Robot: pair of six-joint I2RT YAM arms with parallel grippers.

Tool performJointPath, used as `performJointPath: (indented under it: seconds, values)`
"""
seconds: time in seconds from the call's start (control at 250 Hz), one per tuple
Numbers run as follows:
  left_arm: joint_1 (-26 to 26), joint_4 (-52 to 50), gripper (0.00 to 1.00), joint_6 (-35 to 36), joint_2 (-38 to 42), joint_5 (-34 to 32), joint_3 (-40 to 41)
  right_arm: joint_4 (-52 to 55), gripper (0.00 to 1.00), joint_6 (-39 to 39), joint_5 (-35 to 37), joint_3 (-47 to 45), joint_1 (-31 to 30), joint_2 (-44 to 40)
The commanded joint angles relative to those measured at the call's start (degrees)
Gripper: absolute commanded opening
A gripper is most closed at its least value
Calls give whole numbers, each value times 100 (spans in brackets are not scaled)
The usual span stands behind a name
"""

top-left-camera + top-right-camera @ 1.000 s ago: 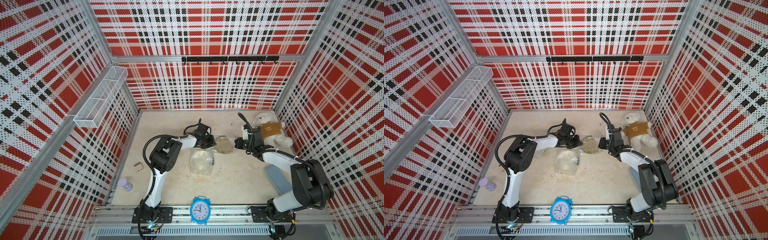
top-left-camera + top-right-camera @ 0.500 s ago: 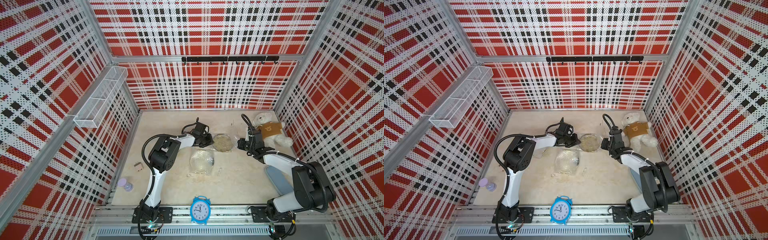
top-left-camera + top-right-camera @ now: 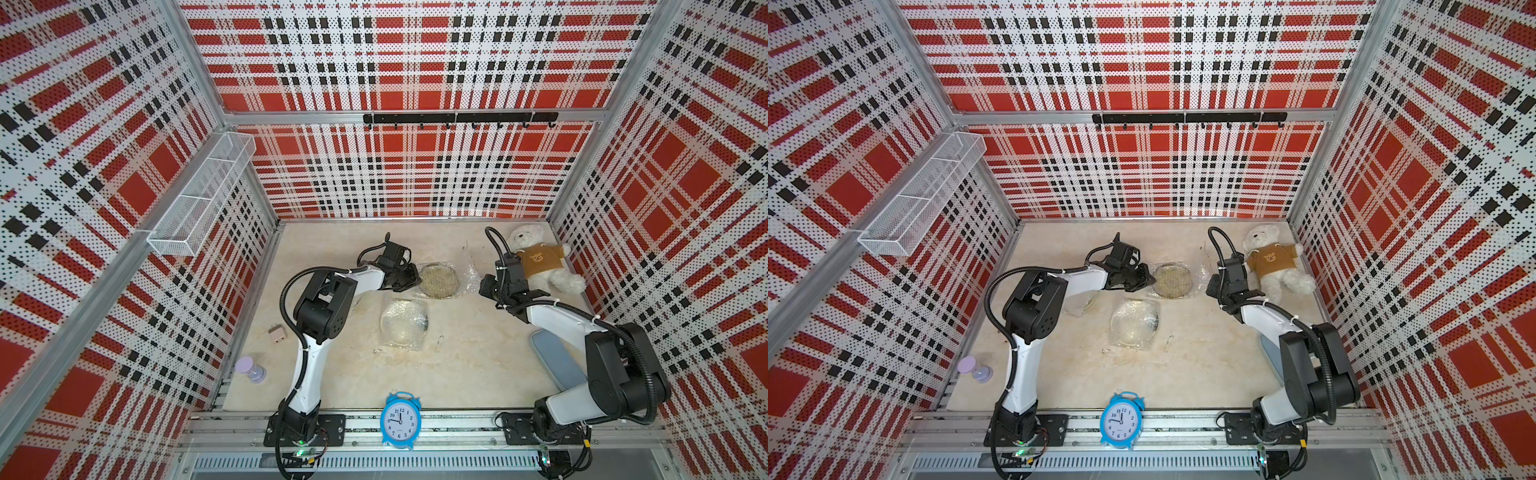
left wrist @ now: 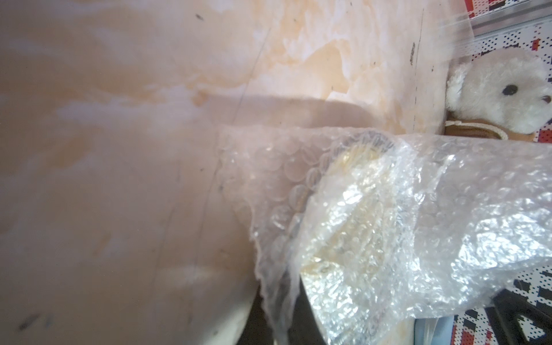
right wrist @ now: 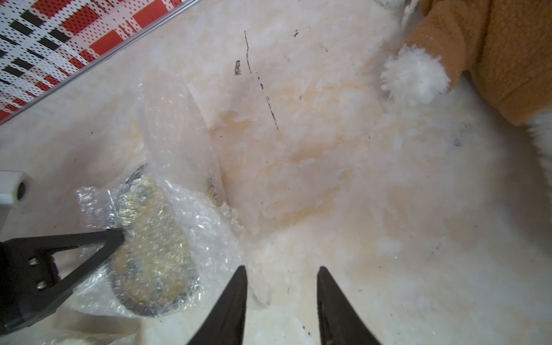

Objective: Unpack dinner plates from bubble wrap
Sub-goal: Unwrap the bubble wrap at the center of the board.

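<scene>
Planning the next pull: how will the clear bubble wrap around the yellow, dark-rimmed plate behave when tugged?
The clear crinkled bubble wrap looks floppy: its creased folds would probably sag, not lift flat. It seems thin and light. The round yellow plate inside might slide along.

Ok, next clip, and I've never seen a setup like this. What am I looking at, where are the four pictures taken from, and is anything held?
It is a robot with a left arm and a right arm bolted at the front of a table. Two pictures look down from overhead, almost the same view; the other two come from a camera on each wrist. The left hand is shut on the bubble wrap covering a yellow plate. The right hand is open and holds nothing. A second wrapped plate lies nearer the front; a teddy bear lies beside the right arm, and a blue alarm clock stands at the front edge.
</scene>
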State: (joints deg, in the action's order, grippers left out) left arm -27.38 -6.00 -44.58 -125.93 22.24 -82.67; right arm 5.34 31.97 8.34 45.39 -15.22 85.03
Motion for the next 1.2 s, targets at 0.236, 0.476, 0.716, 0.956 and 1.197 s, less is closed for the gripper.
performJointPath:
  seconds: [0.236, 0.476, 0.716, 0.956, 1.197]
  values:
    - [1, -173, 0, -104, 211, -141, -104, 702, 51, -485, -721, 815, -35, -646]
    - [-31, -172, 0, -122, 206, -154, -133, 751, 54, -553, -1941, 2036, -391, 676]
    - [-54, -156, 0, -126, 198, -151, -120, 479, 54, -507, -2457, 2522, -439, 1777]
    - [-44, -156, 0, -113, 161, -123, -179, 209, 54, -387, -2459, 2199, -139, 1979]
    - [-44, -155, 0, -113, 105, -79, -223, 39, 54, -404, -2346, 1809, 114, 1999]
